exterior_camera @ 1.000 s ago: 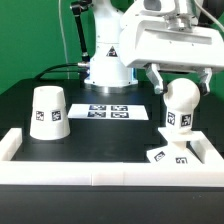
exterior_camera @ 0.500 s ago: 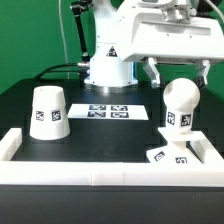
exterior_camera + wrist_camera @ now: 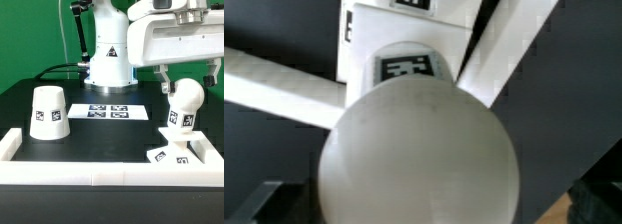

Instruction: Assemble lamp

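Observation:
The white bulb piece (image 3: 184,106) stands on the flat square base (image 3: 170,156) at the front of the exterior view's right, and it leans toward that right. My gripper (image 3: 187,78) is open just above it, with one finger on each side of the bulb's top. In the wrist view the bulb (image 3: 416,150) fills the picture between the dark fingertips (image 3: 274,200). I see a gap on at least one side. The tapered shade (image 3: 48,110) stands mouth down on the exterior view's left, far from the gripper.
The marker board (image 3: 110,111) lies flat in the middle of the black table. A low white wall (image 3: 90,166) runs along the front and up both sides. The arm's white base (image 3: 108,62) stands behind the board.
My gripper has shifted toward the exterior view's right. The bulb stood upright before and now leans to that side. The shade has not moved.

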Robot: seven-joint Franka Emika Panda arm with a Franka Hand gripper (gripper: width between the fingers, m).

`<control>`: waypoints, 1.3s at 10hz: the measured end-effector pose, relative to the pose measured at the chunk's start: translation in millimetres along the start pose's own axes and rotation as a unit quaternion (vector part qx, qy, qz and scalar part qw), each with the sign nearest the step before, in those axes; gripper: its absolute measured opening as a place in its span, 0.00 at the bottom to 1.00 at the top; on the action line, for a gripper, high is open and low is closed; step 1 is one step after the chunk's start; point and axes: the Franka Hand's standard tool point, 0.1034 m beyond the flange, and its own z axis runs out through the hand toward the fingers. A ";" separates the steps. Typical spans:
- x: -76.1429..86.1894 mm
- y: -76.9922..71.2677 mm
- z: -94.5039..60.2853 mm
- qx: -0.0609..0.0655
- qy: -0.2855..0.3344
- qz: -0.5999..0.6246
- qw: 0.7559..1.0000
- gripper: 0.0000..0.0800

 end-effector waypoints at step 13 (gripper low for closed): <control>3.7 16.5 9.1 -0.003 -0.035 -0.027 0.999 0.72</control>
